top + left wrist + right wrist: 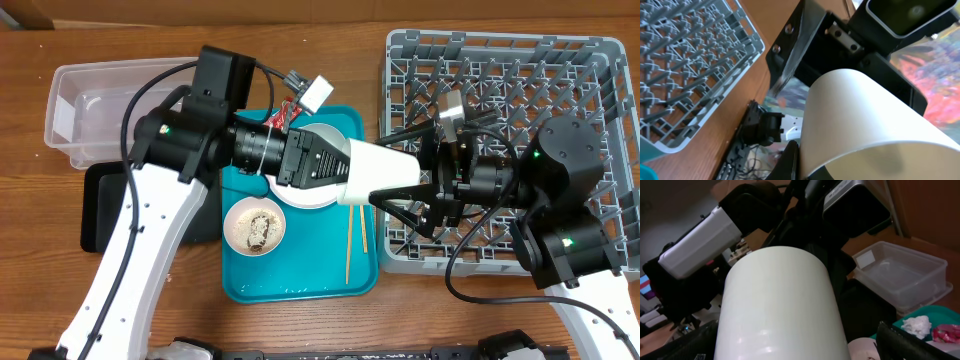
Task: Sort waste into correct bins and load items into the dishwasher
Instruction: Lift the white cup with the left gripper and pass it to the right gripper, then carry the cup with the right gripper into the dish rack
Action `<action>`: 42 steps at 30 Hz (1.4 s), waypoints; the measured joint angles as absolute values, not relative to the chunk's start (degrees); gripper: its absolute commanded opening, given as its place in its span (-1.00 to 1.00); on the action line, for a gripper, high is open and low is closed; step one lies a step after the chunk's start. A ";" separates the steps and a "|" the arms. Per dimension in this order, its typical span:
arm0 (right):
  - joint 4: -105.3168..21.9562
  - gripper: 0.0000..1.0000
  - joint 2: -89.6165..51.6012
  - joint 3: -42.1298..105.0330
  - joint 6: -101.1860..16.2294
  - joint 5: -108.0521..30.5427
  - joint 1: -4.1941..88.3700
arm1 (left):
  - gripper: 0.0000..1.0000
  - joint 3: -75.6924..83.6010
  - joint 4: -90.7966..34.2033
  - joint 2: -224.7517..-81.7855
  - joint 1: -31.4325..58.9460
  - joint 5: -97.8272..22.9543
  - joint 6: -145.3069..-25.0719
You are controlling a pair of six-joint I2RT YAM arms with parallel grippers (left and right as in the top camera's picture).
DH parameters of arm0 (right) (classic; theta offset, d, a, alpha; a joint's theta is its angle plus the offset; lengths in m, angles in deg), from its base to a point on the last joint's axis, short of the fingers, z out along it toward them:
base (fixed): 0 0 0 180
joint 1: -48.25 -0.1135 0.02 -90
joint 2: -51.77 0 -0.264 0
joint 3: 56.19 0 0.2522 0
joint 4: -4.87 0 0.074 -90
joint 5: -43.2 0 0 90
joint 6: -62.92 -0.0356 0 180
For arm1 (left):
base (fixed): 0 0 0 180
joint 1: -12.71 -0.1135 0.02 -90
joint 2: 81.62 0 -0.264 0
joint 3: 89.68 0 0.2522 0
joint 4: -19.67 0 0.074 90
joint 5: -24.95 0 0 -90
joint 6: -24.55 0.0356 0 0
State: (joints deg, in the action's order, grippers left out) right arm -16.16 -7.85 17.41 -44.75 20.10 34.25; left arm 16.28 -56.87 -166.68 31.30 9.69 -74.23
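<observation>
Brown wood is showing all over the surface (30, 280), and two arms are hanging above it, nose to nose. On one side the left tool (345, 172) is gripping the wide end of the white cup (385, 168). That cup is lying sideways in the air, between the teal tray (300, 285) and the grey dish rack (500, 70). At the cup's small end the right tool (398, 185) is sitting with its fingers (910, 342) spread wide, one on each side. In the right wrist view a gap is showing beside the cup, so this tool is not squeezing it.

One white sticker (866, 259) is sitting on the clear tub (90, 110), but no words on it can be read.

Both wrist views are partly filled by the cup. From above, the left arm is covering much of the big plate (310, 198) and part of the black tray (100, 210). Only a bit of the red wrapper (291, 112) is peeking out. A crumpled napkin (916, 326) is showing just in the right wrist view. On the teal tray, the bowl (255, 228) with brown scraps and the chopsticks (349, 245) are lying in plain sight.
</observation>
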 measured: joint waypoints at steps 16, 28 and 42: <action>-15.59 0.34 -7.76 17.41 -48.45 20.84 29.36 | 0.58 16.28 -55.93 -164.78 31.49 7.24 -74.25; -37.01 0.33 -1.03 17.50 -48.14 3.94 38.71 | 1.00 16.28 -55.89 -164.78 31.49 -7.32 -78.88; -79.42 0.33 -6.25 17.30 -48.45 -38.31 42.60 | 1.00 16.28 -55.48 -164.78 31.49 -22.81 -83.60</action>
State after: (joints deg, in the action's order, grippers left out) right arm -79.42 -6.25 17.30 -48.45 -38.31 42.60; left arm 16.28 -55.48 -164.78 31.49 -22.81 -83.60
